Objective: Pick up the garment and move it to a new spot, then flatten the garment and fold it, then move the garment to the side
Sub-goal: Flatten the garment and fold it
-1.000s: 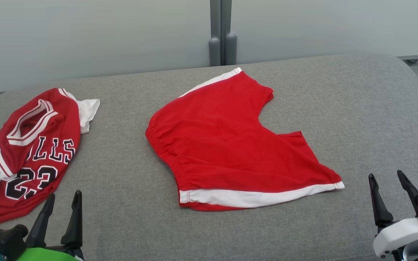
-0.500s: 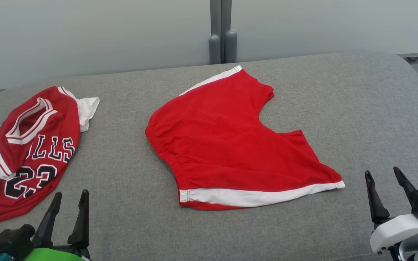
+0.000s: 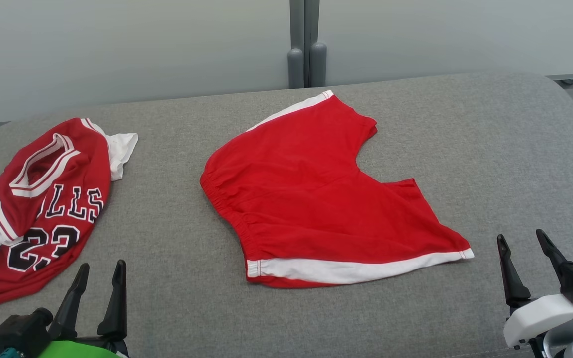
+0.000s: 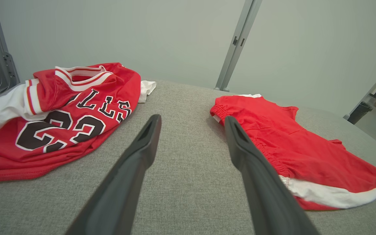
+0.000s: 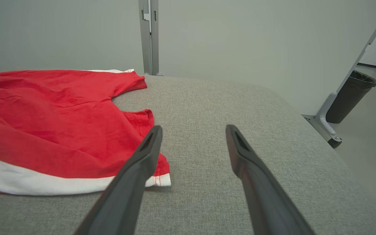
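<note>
Shorts first: in the head view we've got the red shorts [image 3: 316,199] lying spread out in the middle of the grey padded table [image 3: 167,298], waistband end toward the robot's left, and a red jersey [image 3: 43,209] bunched up at the far left. The left gripper [image 3: 102,264] sits at the lower left and the right gripper [image 3: 520,235] at the lower right, both splayed wide, both empty, both off the cloth. In the left wrist view, the left gripper [image 4: 193,118] points at bare table between the red jersey [image 4: 60,124] and the waistband [image 4: 220,111] of the red shorts [image 4: 305,153]. One finger overlaps the fabric edge in that view, but we can't tell if it actually touches. In the right wrist view, the right gripper [image 5: 194,128] is just as wide open, with the hem corner [image 5: 163,179] of the red shorts [image 5: 44,124] sitting right by one fingertip. Our guess is the shorts are the garment in play, and since they look pretty flat already, we're either right before the first pick or about to fold; can't say which. Either way the next move needs both arms reaching in low, left to the waistband end and right to that hem corner, then closing on the cloth without bunching it.
</note>
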Motion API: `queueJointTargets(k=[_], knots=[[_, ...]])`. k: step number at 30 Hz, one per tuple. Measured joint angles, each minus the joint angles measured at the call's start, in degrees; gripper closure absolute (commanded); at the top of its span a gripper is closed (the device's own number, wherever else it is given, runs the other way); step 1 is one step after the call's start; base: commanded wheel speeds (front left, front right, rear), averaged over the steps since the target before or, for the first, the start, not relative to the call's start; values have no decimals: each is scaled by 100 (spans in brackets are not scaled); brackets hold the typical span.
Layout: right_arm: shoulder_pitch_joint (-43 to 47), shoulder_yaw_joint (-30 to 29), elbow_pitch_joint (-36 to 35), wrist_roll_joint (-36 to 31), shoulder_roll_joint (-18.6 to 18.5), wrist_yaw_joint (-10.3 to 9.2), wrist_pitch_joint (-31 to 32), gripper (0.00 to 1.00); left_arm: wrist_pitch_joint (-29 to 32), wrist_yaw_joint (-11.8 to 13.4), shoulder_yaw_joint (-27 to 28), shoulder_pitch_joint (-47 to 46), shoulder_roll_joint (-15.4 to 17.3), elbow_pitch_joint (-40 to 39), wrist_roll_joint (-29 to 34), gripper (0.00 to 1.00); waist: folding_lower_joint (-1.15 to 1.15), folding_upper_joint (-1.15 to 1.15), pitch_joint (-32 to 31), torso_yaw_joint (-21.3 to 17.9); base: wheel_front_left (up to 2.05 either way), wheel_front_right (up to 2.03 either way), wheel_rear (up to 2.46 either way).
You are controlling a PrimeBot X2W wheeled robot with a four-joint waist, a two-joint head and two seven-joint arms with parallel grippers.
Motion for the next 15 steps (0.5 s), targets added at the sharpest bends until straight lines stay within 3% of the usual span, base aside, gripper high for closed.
queueJointTargets(k=[15], knots=[[-5, -29, 29, -57, 21, 5, 0, 0, 0, -10, 82, 73, -30, -7, 76, 0, 0, 0, 0, -7, 0, 0, 0]])
